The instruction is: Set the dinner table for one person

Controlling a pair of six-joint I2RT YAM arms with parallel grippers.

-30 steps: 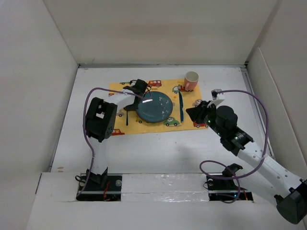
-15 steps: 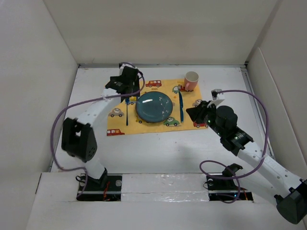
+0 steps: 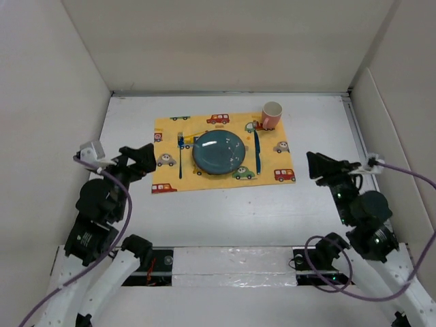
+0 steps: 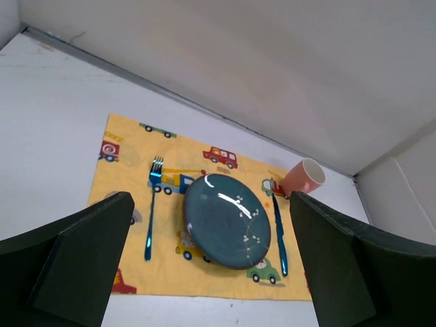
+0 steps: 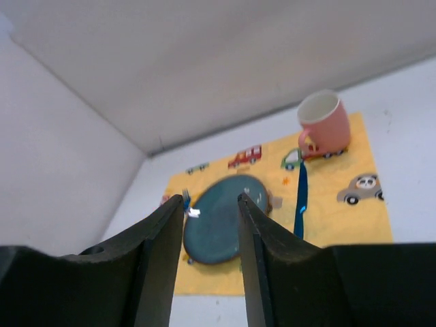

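Two grippers: the left gripper (image 3: 139, 158) is spread wide and the right gripper (image 3: 320, 165) is parted only narrowly; nothing is held by either.
Position: both are kept over bare surface just off the cloth's left and right edges, level with the place setting.
Task surface: the large white matte rectangular dinner table (image 3: 225, 211) is spread under everything, with the setting laid on its far half.
Cloth: a yellow car-printed rectangular cloth (image 3: 204, 178) is laid flat on it.
Plate: a dark teal round glazed plate (image 3: 219, 151) is centred on the cloth; no food is seen on it, only glare and small white marks.
Cutlery: a blue metallic fork (image 3: 180, 160) is set left of the plate, a blue metallic knife (image 3: 257, 153) right.
Mug: a pink upright ceramic mug (image 3: 272, 114) is stood at the cloth's far right corner, just beside the knife's far end; it appears empty.
Progress: the setting is judged essentially complete.
Risk: the mug could be tipped, or the cloth dragged and the cutlery skewed, if either arm were swept low across the setting.
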